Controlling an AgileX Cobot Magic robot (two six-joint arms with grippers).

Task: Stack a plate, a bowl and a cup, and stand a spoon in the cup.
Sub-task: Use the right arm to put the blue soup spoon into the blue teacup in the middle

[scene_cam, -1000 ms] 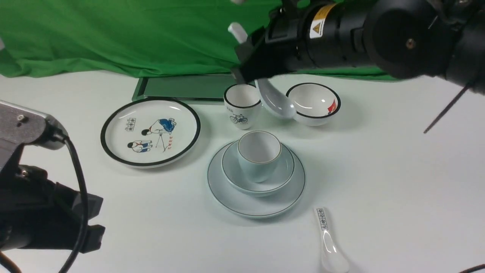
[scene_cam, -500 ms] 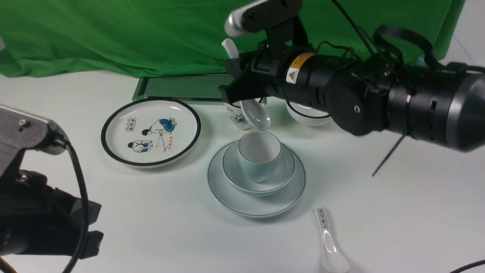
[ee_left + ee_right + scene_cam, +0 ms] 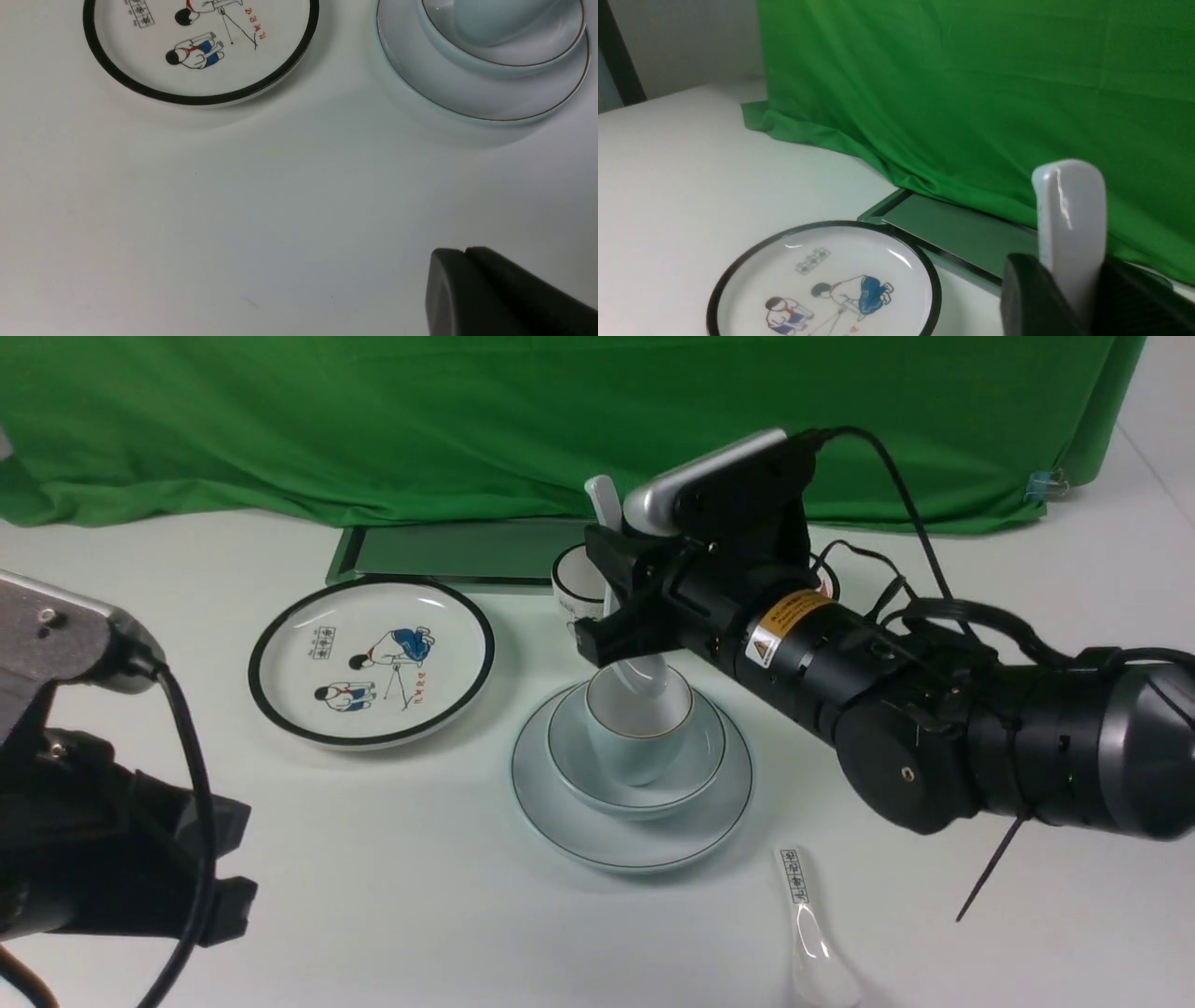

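Note:
The pale blue cup (image 3: 639,733) stands in the pale blue bowl (image 3: 695,770), which sits on the plain pale plate (image 3: 597,831) at the table's middle. My right gripper (image 3: 616,635) is shut on the plain white spoon (image 3: 607,509), holding its handle upright, with the spoon's scoop (image 3: 644,679) dipping into the cup's mouth. In the right wrist view the handle (image 3: 1069,219) rises between the closed jaws. My left gripper (image 3: 465,252) is shut and empty, high over the table at the near left; the plate (image 3: 448,93) and bowl (image 3: 504,51) show ahead of it.
A black-rimmed cartoon plate (image 3: 371,658) lies left of the stack. A bicycle cup (image 3: 571,588) stands behind it, mostly hidden by my right arm. A printed-handle spoon (image 3: 810,933) lies near the front. A green cloth (image 3: 373,420) and a dark board (image 3: 448,553) are at the back.
My right arm came down and toward the stack with the spoon; the scoop moved from above and behind the cup down into the cup's mouth. The left arm stayed put.

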